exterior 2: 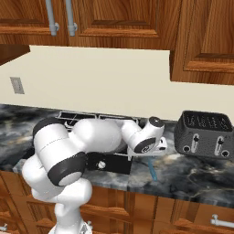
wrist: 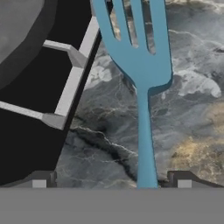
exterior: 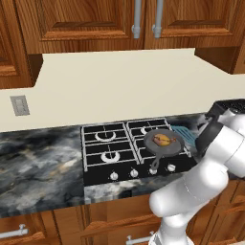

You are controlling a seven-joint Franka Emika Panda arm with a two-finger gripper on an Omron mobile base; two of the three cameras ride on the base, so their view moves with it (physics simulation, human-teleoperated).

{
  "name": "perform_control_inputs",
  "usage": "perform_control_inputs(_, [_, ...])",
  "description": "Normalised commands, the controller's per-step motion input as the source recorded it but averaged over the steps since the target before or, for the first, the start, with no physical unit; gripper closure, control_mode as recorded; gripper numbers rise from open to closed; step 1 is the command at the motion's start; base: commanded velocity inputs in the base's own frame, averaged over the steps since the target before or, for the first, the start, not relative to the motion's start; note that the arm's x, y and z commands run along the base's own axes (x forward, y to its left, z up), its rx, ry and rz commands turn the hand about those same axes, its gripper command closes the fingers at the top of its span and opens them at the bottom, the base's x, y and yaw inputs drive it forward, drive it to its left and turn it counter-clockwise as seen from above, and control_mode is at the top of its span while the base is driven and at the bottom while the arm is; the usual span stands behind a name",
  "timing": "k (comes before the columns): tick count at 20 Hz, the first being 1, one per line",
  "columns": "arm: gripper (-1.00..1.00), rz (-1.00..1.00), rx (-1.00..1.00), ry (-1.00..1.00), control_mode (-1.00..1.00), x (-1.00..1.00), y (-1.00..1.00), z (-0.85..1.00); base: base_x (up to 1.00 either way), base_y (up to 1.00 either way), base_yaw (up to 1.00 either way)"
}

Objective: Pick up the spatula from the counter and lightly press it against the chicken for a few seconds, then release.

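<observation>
1. Tool [wrist: 112,181] jaws are seen spread wide in the hand view, with one fingertip [wrist: 43,176] at 7 o'clock and the other at 5 o'clock. Nothing is gripped.
2. In the same view the blue spatula [wrist: 144,65] is seen lying flat on the marbled desk [wrist: 192,131]. Its slotted blade is at 12 o'clock. Its handle runs down to 6 o'clock between the fingertips, nearer the 5 o'clock one, and a narrow gap is left on that side.
3. A stove grate [wrist: 70,83] is shown at 9 o'clock of the spatula, and the dark rim of the pan [wrist: 17,35] at 11 o'clock.
4. In the left base view the pan [exterior: 174,146] is found on the right half of the stove [exterior: 107,143], with the chicken [exterior: 162,139] at its middle. The spatula's blade [exterior: 184,134] is seen on the desk at 3 o'clock of the pan, just beside the stove's edge. It is partly covered by the arm [exterior: 220,158].
5. In the right base view the spatula's handle [exterior 2: 153,170] is seen below the arm's hand, pointed to 5 o'clock toward the desk's front edge. The toaster [exterior 2: 205,135] is placed at 3 o'clock of the hand, just a narrow gap away. The jaws cannot be made out in this view.
</observation>
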Motion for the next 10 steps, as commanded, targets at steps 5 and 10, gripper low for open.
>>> perform_control_inputs(5, [-1.0,0.0,0.0,0.0,-1.0,0.12,-0.03,-0.13,0.0,0.0,0.0])
perform_control_inputs(10, [-1.0,0.0,0.0,0.0,-1.0,0.09,-0.06,-0.12,0.0,0.0,0.0])
